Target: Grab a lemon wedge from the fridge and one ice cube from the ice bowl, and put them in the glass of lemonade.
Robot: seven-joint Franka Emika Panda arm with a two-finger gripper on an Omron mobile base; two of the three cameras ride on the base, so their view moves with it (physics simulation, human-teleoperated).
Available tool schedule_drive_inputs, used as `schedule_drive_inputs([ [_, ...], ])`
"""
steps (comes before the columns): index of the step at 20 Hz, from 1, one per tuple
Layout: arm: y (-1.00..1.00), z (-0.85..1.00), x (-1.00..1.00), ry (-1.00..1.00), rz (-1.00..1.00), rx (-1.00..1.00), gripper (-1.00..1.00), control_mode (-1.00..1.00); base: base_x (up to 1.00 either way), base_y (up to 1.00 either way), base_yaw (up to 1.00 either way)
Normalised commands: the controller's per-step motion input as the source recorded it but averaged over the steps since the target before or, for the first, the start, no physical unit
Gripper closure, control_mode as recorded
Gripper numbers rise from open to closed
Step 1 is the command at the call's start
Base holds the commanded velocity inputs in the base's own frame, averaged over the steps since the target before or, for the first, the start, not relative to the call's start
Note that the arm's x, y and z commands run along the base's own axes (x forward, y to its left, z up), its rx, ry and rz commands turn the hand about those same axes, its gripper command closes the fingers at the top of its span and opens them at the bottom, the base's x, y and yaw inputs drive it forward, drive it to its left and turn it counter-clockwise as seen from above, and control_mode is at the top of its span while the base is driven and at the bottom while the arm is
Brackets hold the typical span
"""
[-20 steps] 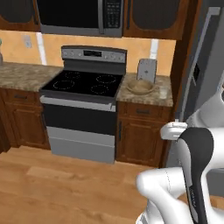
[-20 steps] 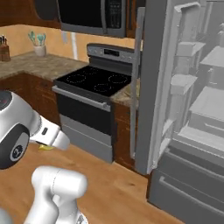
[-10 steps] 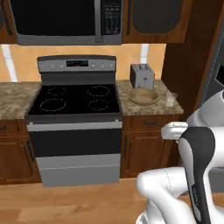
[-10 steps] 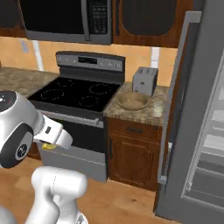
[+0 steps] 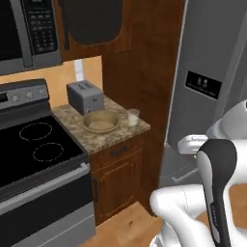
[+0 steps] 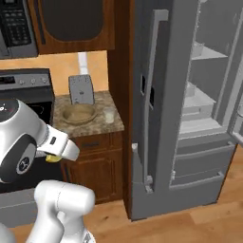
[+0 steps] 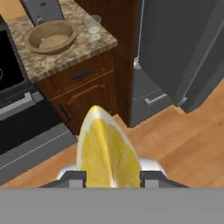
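- The pincer [image 7: 111, 177] sits at the bottom middle of the hand view; its two dark tips press on each side of the lemon wedge [image 7: 107, 153], so it is holding the wedge; the wedge stands up with its point toward the top of the frame.
- In the right base view a bit of yellow shows at the lower left, under the white arm part; it looks like the same wedge.
- The ice bowl [image 5: 101, 121] is on the counter [image 5: 106, 137], left of the middle in the left base view; the ice cube is too small to make out.
- The glass of lemonade [image 5: 132, 116] stands just beside the bowl, on its right; they look apart.
- In the hand view the bowl and the glass are at the upper left.
- A toaster [image 5: 85, 96] is behind the bowl, close to the wall.
- A stove [image 5: 34, 149] fills the lower left of the left base view; a microwave [image 5: 26, 34] hangs above it.
- The fridge [image 6: 190, 104] takes up the right half of the right base view; one door [image 6: 154, 95] is swung open and pale shelves show inside.
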Motion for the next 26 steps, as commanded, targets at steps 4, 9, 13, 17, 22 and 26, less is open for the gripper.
schedule_drive_inputs([
  [4,0.00,0.00,0.00,0.00,0.00,0.00,1.00,1.00,0.45,0.54,-0.65],
  [9,0.00,0.00,0.00,0.00,0.00,0.00,1.00,1.00,0.55,0.57,-0.09],
  [13,0.00,0.00,0.00,0.00,0.00,0.00,1.00,1.00,0.71,0.38,-0.01],
  [17,0.00,0.00,0.00,0.00,0.00,0.00,1.00,1.00,0.88,0.09,0.00],
  [22,0.00,0.00,0.00,0.00,0.00,0.00,1.00,1.00,0.13,0.00,0.00],
  [26,0.00,0.00,0.00,0.00,0.00,0.00,1.00,1.00,0.00,0.00,0.00],
])
